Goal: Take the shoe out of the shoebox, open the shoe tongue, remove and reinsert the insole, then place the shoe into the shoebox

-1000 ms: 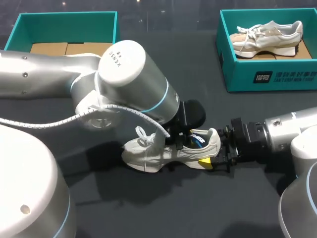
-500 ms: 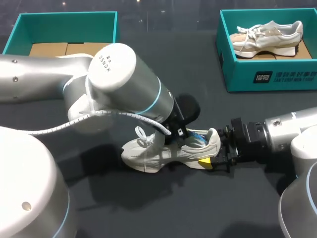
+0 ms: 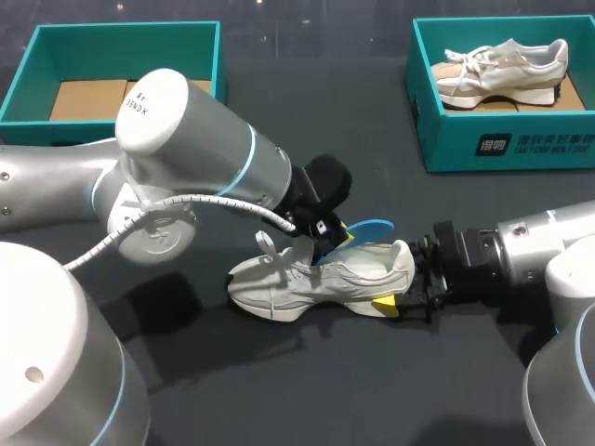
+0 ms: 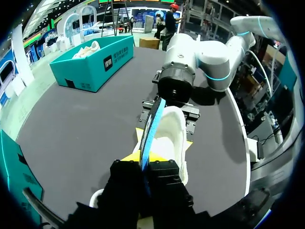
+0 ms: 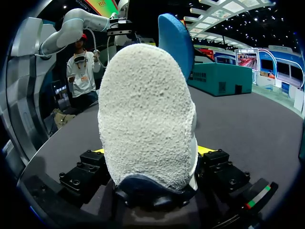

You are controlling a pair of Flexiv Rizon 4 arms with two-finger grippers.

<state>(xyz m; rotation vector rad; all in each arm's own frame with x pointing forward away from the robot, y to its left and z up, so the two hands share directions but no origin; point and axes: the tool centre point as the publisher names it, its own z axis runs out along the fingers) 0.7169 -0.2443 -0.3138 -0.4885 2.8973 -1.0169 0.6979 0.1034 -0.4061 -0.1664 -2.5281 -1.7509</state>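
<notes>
A white sneaker (image 3: 307,283) stands upright mid-table, heel toward my right arm. My right gripper (image 3: 402,293) is shut on its heel, one finger on each side; in the right wrist view the rough heel (image 5: 147,119) fills the space between the fingers. My left gripper (image 3: 327,234) hovers over the shoe's opening, shut on the blue insole (image 3: 370,228). The insole is lifted and slants up out of the shoe. In the left wrist view the insole (image 4: 153,126) runs edge-on from the left gripper (image 4: 145,164) toward the sneaker (image 4: 171,133).
A teal shoebox (image 3: 502,139) at the back right holds a second white sneaker (image 3: 502,65). Another teal box (image 3: 121,37) at the back left has brown cardboard inside. Dark table surface lies around the shoe.
My left gripper closed on the blue insole and drew it up out of the shoe. The left arm swung back toward the left. The right arm and the shoe stayed put.
</notes>
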